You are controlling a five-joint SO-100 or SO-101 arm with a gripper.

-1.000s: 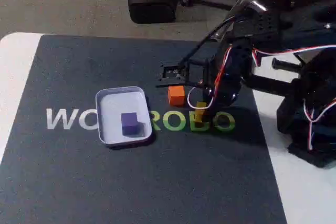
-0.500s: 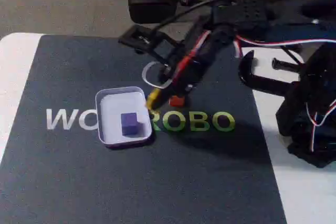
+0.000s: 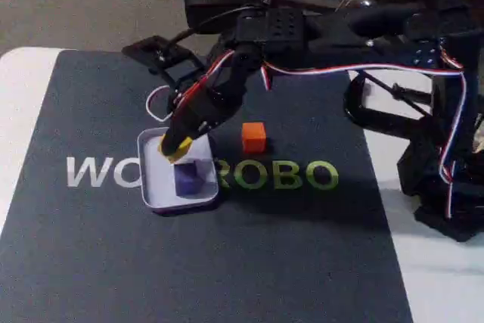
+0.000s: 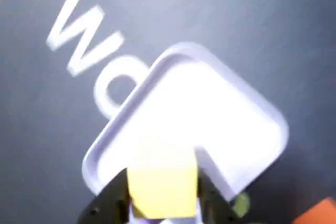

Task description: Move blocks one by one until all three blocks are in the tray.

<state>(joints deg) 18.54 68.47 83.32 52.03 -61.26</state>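
My gripper (image 3: 177, 148) is shut on the yellow block (image 3: 176, 149) and holds it just above the pale tray (image 3: 154, 187). The purple block (image 3: 187, 178) lies inside the tray, just in front of the gripper's tip. The orange block (image 3: 254, 137) rests on the dark mat to the right of the tray. In the wrist view the yellow block (image 4: 163, 184) sits between the black fingers (image 4: 212, 203) at the bottom edge, over the tray (image 4: 178, 56), and a corner of the orange block (image 4: 320, 214) shows at the lower right.
The dark mat (image 3: 113, 262) with large letters covers the white table (image 3: 19, 104). The arm's base and wiring (image 3: 446, 164) stand at the right, with a clamp beside them. A chair base is behind the table.
The arm swung left from beside the orange block, carrying the yellow block over the tray's upper part. The orange and purple blocks have stayed in place.
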